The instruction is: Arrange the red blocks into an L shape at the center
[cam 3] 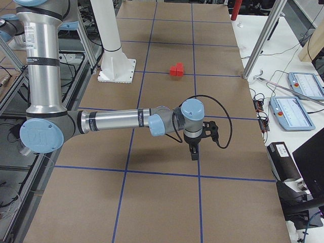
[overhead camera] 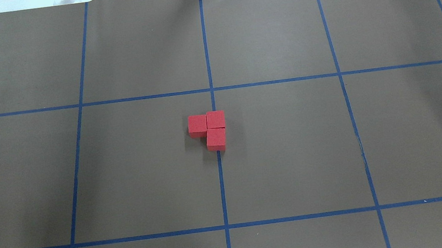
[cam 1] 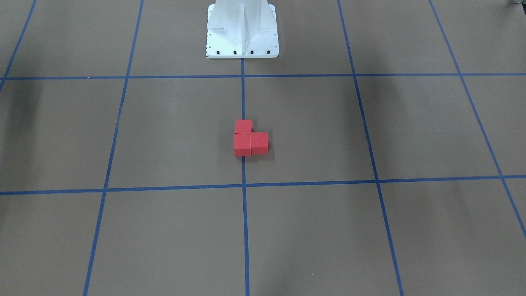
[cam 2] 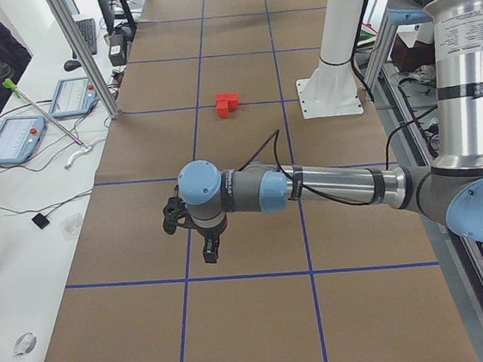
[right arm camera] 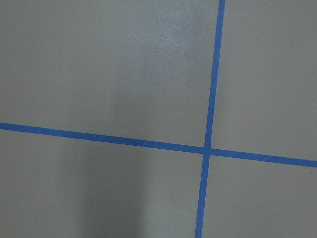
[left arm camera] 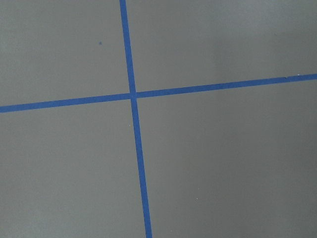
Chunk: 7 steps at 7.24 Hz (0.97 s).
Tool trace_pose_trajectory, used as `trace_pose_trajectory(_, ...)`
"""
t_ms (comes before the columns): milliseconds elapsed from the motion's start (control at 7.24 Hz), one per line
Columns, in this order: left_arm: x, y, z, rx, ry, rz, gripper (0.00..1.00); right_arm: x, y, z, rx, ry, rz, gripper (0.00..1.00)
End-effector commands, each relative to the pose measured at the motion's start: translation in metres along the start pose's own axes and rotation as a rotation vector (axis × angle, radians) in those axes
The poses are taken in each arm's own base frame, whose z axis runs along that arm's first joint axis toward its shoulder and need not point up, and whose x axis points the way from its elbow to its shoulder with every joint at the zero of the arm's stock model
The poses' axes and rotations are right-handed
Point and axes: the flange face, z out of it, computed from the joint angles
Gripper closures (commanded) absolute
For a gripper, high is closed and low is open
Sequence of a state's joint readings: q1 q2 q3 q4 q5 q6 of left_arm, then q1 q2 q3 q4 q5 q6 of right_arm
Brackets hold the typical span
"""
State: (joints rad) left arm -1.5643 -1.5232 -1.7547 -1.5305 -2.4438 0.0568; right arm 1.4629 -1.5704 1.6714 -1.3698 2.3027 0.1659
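Overhead exterior: red blocks touch in an L at the middle tape line, seemingly done, so left arm and right arm hang well clear; jaws' state I cannot tell.

Brown worktop fills the view. Two blue tape lines cross toward the lower right, and a soft shadow darkens the lower left.

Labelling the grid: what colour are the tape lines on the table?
Blue tape lines, clearest in the overhead exterior view.
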Motion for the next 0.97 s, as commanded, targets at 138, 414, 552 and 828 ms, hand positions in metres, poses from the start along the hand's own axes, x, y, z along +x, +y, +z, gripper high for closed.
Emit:
trace_pose_trajectory(138, 0.0152, -0.0069, -0.0136, 0.033, -0.005, 0.039, 0.0, 0.0009, 0.001, 0.0013, 0.027, -0.002, -0.027, 0.0)
trace_pose_trajectory(414, 0.0152, -0.0063, -0.0126, 0.031, -0.005, 0.039, 0.0, 0.0009, 0.0015, 0.001, 0.028, 0.0, -0.028, 0.0)
trace_pose_trajectory(552, 0.014, -0.0062, -0.0106, 0.027, -0.004, 0.038, 0.0, 0.0041, 0.0018, 0.0044, 0.022, 0.001, -0.022, 0.0)
trace_pose_trajectory(828, 0.0117, -0.006, -0.0077, 0.022, -0.004, 0.035, 0.0, 0.0025, -0.0005, 0.0042, 0.024, 0.0, -0.026, 0.0)
